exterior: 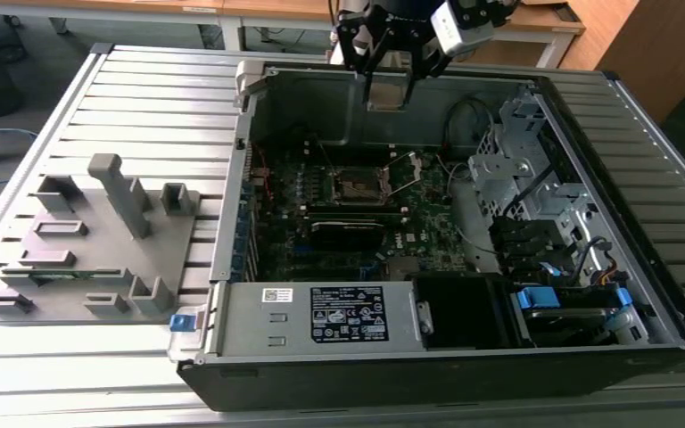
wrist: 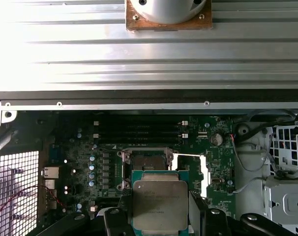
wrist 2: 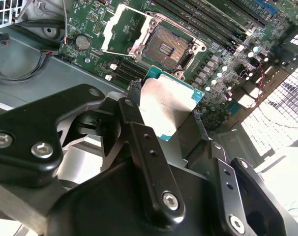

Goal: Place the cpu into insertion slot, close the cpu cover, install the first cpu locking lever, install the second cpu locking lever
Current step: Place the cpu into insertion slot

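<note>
Claw (exterior: 388, 96) hangs over the far wall of the open computer case (exterior: 318, 111), its two black fingers (wrist 2: 139, 128) pinching the cpu by opposite edges. The case lies on its side on a slatted metal surface (exterior: 152, 98), with a grey moulded fixture (exterior: 104, 241) beside it on the exterior view's left.

Inside the case, the green motherboard (exterior: 318, 209) faces up. In the second wrist view the cpu cover (wrist 2: 108, 34) is swung open and lies to one side of the socket, so nothing blocks the way in. The insertion slot (wrist 2: 166, 46) is bare – its dark pin field shows inside the silver rim, with no chip in it yet.

The cpu (wrist: 160, 204) is well above the board and apart from the slot, its dull metal top towards the first wrist camera, its green edge showing round the lid. It looks slightly turned against the slot's sides in the second wrist view.

The step in hand seems to be the placing. To do it well, I judge the chip should be squared to the rim and kept level. It should come straight down without sliding across the pins, clear of the raised cover, and be let go only once it sits flat.
</note>
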